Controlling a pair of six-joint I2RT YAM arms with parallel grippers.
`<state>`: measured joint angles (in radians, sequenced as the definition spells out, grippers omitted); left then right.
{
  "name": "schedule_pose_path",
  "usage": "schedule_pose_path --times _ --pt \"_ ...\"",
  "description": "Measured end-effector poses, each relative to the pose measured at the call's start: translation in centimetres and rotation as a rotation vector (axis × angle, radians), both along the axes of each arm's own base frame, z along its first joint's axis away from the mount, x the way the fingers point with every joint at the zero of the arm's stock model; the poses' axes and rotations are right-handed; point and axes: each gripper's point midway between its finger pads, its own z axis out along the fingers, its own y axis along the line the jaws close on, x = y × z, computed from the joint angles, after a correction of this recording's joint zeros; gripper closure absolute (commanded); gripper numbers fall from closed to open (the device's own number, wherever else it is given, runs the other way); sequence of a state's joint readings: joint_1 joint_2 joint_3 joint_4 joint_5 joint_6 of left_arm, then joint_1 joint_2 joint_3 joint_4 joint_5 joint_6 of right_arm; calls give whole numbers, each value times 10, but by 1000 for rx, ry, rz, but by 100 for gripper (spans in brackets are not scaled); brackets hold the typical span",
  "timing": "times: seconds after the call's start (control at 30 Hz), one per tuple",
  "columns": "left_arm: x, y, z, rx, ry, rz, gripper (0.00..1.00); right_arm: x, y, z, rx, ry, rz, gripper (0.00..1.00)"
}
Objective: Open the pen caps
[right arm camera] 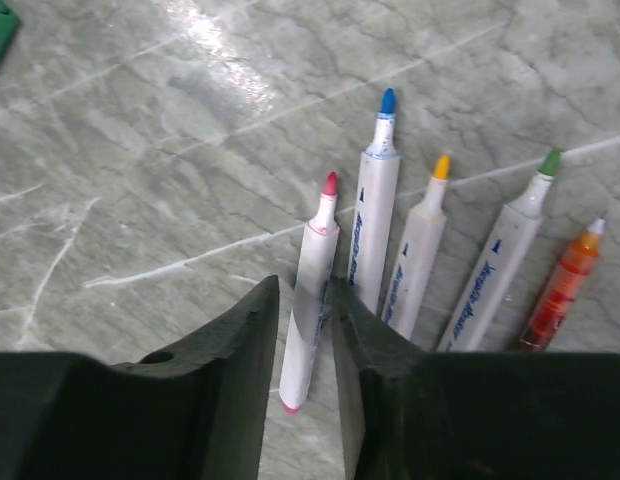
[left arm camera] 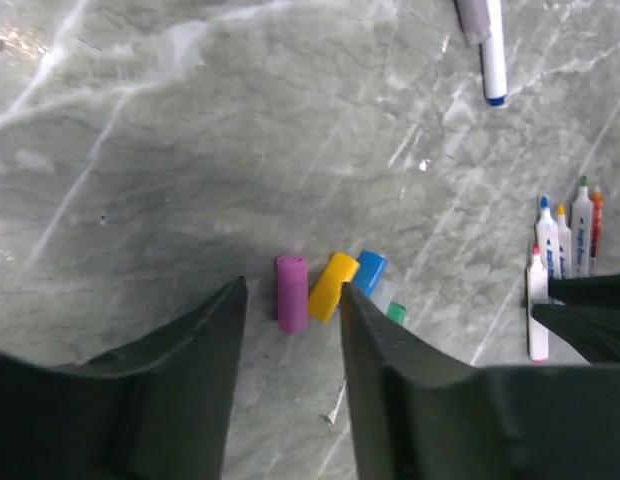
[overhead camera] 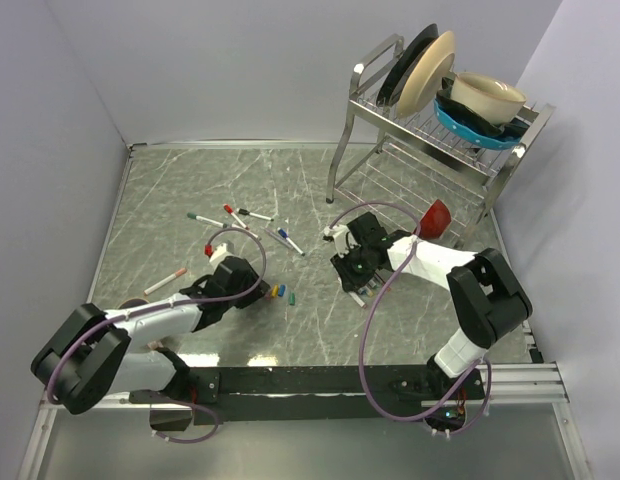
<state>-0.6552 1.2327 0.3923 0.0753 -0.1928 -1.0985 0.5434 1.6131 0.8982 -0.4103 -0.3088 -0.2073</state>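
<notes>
Loose pen caps lie in a short row on the marble table (overhead camera: 190, 180): pink (left arm camera: 291, 292), yellow (left arm camera: 333, 287), blue (left arm camera: 369, 272) and green (left arm camera: 396, 313); they also show in the top view (overhead camera: 280, 293). My left gripper (left arm camera: 292, 310) is open and empty at the left end of the row, its fingers on either side of the pink cap. My right gripper (right arm camera: 303, 290) is open, its fingers straddling an uncapped pink-tipped pen (right arm camera: 312, 300) that lies on the table and touches the right finger. Beside it lie uncapped blue (right arm camera: 373, 230), yellow (right arm camera: 418, 260), green (right arm camera: 505, 260) and orange (right arm camera: 562, 290) pens.
Several capped pens lie scattered behind the arms, among them green-capped (overhead camera: 205, 219), black-capped (overhead camera: 255, 214) and blue (overhead camera: 285, 238) ones, plus one at the left (overhead camera: 165, 280). A metal dish rack (overhead camera: 430, 130) with plates and bowls stands at the back right, a red object (overhead camera: 437, 217) below it.
</notes>
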Motion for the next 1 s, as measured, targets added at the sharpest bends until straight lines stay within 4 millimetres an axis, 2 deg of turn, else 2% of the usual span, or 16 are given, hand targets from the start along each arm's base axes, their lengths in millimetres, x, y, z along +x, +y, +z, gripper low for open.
schedule_pose_path --times 0.17,0.2,0.27,0.3,0.37,0.53,0.57,0.63,0.67,0.7,0.77,0.87,0.93,1.0 --pt "-1 -2 11 -27 -20 -4 32 4 -5 1 -22 -22 -8 58" --pt "-1 -1 17 -34 -32 -5 25 6 -6 3 -22 -31 -10 57" --pt "-1 -1 29 -47 -62 -11 17 9 -8 8 -14 -49 -9 55" --pt "-2 0 37 -56 -84 -13 8 10 -10 13 -8 -61 -7 52" --pt "-1 3 56 -72 -139 -17 1 12 -13 25 9 -88 6 46" --pt "8 7 106 -101 -292 -37 1 15 -9 75 111 -232 94 36" --pt "11 9 116 -96 -312 -42 1 14 -6 85 138 -262 119 27" --pt "20 9 133 -71 -346 -65 1 13 1 103 189 -303 166 19" --pt "26 8 144 -49 -359 -84 1 14 6 111 209 -319 189 3" --pt "31 7 154 -28 -374 -102 1 16 11 117 226 -328 210 0" --pt "46 4 178 22 -415 -133 1 23 22 127 243 -332 237 0" --pt "63 6 203 106 -478 -167 1 52 50 140 250 -315 257 0" --pt "68 10 204 141 -483 -173 1 71 69 140 248 -307 253 0" --pt "68 13 198 164 -468 -196 1 87 87 129 225 -278 243 0"
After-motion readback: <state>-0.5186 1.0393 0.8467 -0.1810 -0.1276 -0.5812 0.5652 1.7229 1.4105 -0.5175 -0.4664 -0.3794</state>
